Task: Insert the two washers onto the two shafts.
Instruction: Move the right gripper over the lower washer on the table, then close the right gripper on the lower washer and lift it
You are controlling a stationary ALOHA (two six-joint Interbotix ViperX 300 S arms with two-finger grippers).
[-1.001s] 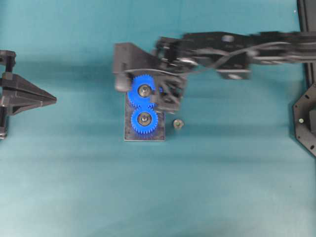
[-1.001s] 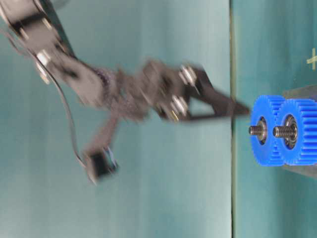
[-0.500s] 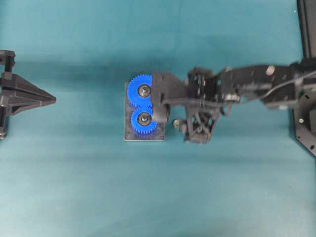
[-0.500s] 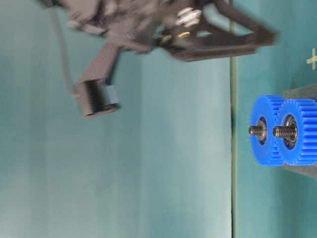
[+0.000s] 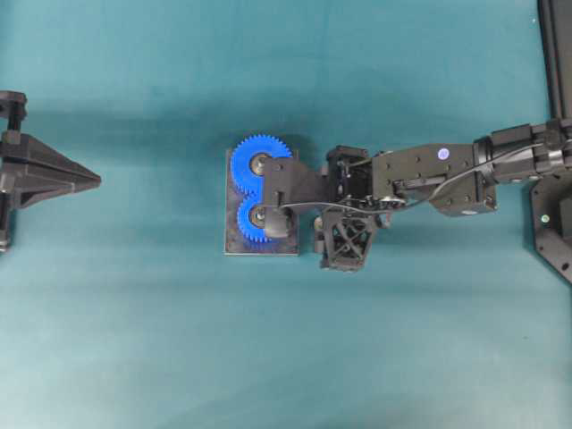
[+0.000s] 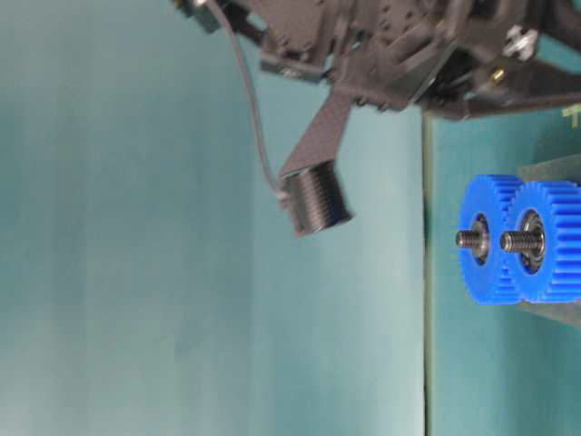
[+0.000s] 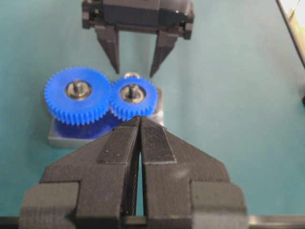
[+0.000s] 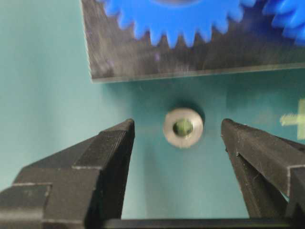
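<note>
A small silver washer [image 8: 183, 127] lies flat on the teal table just beside the grey baseplate [image 8: 143, 62]. My right gripper [image 8: 177, 125] is open, with one finger on each side of the washer and neither touching it. The baseplate [image 5: 232, 246] carries two meshed blue gears [image 5: 262, 189]. Each has a threaded shaft [image 6: 467, 239] standing up through its middle. In the left wrist view the right gripper [image 7: 135, 71] points down just behind the gears. My left gripper [image 5: 96, 180] stays far off at the table's left, shut on nothing.
The right arm's camera mount [image 5: 286, 188] overhangs the gears, and its lens barrel [image 6: 315, 202] hangs well above them. A black frame [image 5: 554, 232] stands at the right edge. A yellow mark [image 8: 293, 119] is on the table beside the right finger.
The right arm swung away from above the far gear, towards the plate's right side, and came down. Its open gripper now straddles the washer. The left arm has not moved.
</note>
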